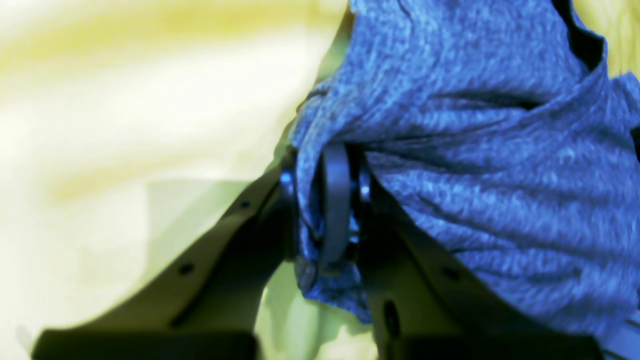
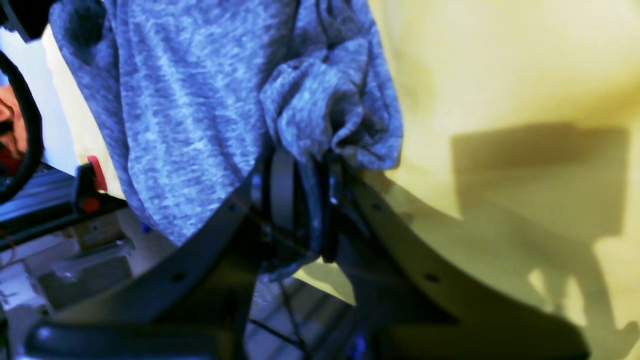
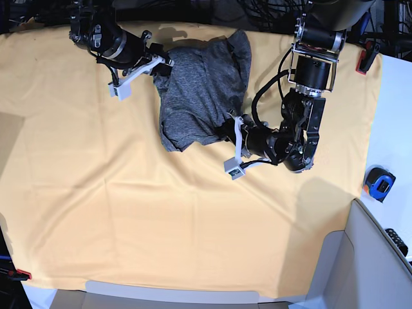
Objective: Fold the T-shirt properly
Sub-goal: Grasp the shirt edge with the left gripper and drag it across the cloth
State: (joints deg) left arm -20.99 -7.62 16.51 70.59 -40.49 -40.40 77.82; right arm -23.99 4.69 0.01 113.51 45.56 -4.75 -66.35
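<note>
The T-shirt (image 3: pixel 201 87), dark heather grey and bunched, lies at the back middle of the yellow-orange cloth. My right gripper (image 3: pixel 162 67) is shut on its upper left edge. In the right wrist view the fabric (image 2: pixel 190 100) is pinched between the closed fingers (image 2: pixel 283 190) and hangs in folds. My left gripper (image 3: pixel 228 131) is shut on the shirt's lower right edge. The left wrist view shows the knit (image 1: pixel 500 175) gathered and clamped between the fingers (image 1: pixel 334 200). The sleeves are not distinguishable in the crumpled heap.
The yellow-orange table cloth (image 3: pixel 129 206) covers the table. A blue and orange tape measure (image 3: pixel 378 183) lies off the cloth's right edge, with a black remote (image 3: pixel 399 241) below it. A red clamp (image 3: pixel 365 59) holds the cloth's far right corner. A grey panel (image 3: pixel 360 270) stands at the front right.
</note>
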